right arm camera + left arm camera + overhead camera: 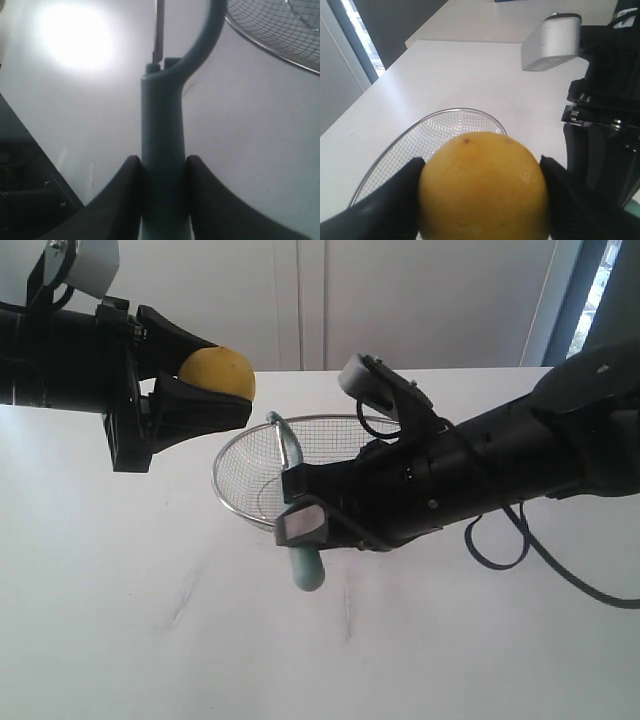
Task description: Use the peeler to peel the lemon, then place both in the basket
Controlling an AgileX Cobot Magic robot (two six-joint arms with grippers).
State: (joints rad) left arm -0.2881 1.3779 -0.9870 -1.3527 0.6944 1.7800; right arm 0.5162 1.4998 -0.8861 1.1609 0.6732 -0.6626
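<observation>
My left gripper point(205, 390) is shut on the yellow lemon point(219, 374), held in the air above and left of the basket point(240, 490). In the left wrist view the lemon point(484, 186) fills the space between both black fingers point(395, 205), with the basket point(400, 150) behind it. My right gripper point(300, 502) is shut on the teal handle of the peeler point(306, 565), which stands upright over the basket's near rim, its blade head point(283, 435) pointing up. The right wrist view has the peeler point(163, 145) clamped between both fingers point(120, 195); the sticker is hidden.
The white table point(150, 640) lies under everything, with its far edge near a wall. The right arm's wrist camera point(551, 42) hangs well to the right of the lemon. The basket's rim point(280, 35) curves across a corner of the right wrist view.
</observation>
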